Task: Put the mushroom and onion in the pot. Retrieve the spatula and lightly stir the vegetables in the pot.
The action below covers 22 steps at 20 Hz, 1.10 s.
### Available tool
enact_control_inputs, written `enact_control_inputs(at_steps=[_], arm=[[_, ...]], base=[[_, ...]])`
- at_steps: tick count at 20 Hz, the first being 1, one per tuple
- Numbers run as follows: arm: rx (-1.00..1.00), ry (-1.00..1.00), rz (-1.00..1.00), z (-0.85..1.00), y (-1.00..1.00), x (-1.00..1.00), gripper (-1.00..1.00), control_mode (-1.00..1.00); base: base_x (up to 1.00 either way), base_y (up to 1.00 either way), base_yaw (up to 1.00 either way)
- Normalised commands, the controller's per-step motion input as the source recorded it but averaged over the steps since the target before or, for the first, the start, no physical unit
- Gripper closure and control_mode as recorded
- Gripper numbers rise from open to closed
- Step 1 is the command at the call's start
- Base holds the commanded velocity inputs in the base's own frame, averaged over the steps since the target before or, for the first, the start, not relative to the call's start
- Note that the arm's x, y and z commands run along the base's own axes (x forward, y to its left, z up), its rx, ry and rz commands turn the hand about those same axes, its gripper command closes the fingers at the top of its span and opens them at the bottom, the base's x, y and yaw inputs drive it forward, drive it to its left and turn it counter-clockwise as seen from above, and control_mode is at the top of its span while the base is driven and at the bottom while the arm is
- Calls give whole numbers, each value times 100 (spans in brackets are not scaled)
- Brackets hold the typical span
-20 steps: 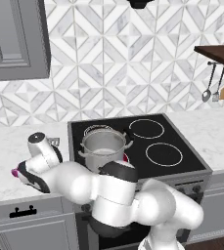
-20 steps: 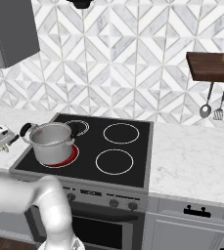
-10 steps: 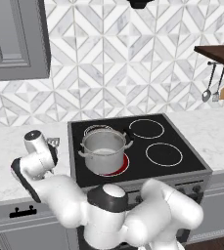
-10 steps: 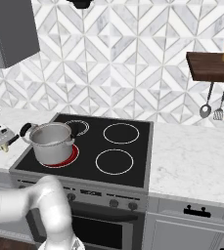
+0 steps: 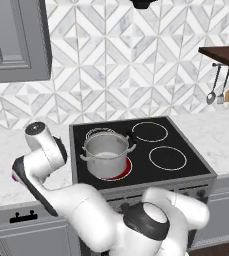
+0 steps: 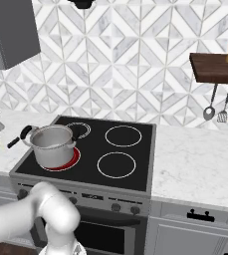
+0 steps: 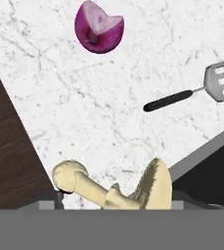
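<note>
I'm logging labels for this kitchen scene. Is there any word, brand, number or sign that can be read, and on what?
None can be read. The pot, spatula, onion, mushroom and stove carry no lettering. The stove's front knobs show no marks that can be made out.

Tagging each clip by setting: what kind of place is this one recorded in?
A rendered home kitchen, it seems: a black glass-top stove set in a marble counter, a steel pot on the glowing burner, a patterned tile backsplash, and utensils hanging under a wooden shelf.
</note>
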Motion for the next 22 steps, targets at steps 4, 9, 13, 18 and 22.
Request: enact_control_inputs(at_steps=[4, 9, 13, 18, 22], arm=[[0, -21, 18, 100, -57, -76, 100, -100], [-1, -2, 10, 100, -86, -80, 100, -100], [0, 0, 8, 100, -100, -76, 100, -100], [0, 0, 4, 89, -100, -33, 100, -100], [-1, 1, 1, 11, -100, 33, 100, -100]], base=[[0, 0, 0], [0, 0, 0], [0, 0, 0], [0, 0, 0], [0, 0, 0]])
